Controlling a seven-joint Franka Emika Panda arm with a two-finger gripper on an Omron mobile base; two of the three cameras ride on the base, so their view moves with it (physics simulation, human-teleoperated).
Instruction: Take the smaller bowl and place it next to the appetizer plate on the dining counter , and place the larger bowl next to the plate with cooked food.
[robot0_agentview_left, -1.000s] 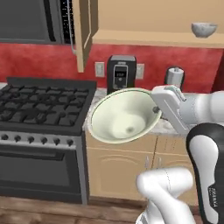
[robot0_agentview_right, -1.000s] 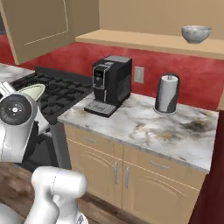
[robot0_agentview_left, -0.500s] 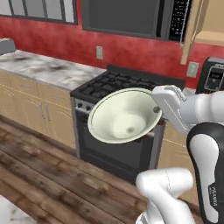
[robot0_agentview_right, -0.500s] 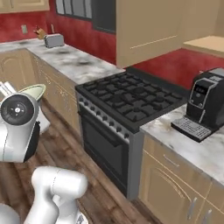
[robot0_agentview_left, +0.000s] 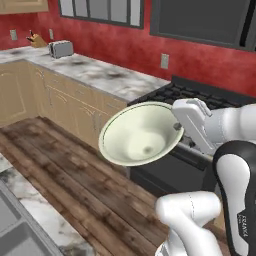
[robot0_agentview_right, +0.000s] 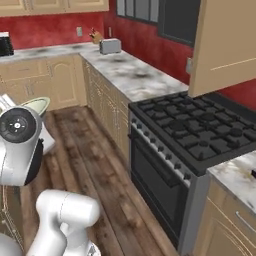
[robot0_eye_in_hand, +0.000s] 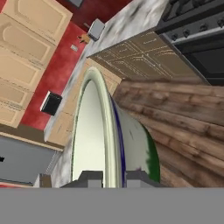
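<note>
The tool (robot0_eye_in_hand: 109, 177) grips the larger bowl (robot0_agentview_left: 140, 134) by its rim, carrying it in transit; next it must reach the dining worktop and find the plate of cooked food.

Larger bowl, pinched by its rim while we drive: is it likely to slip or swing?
The larger bowl looks rigid and glossy, so probably slippery. The pincer clamps only its thin rim, bowl tipped on edge, so it may pivot. Likely breakable if dropped on the wood floor.

Arm raised and bent, wrist level, reaching left across the scene; pincer (robot0_eye_in_hand: 109, 177) clamped tight, one finger on each side of a bowl rim (robot0_agentview_left: 172, 129).
</note>
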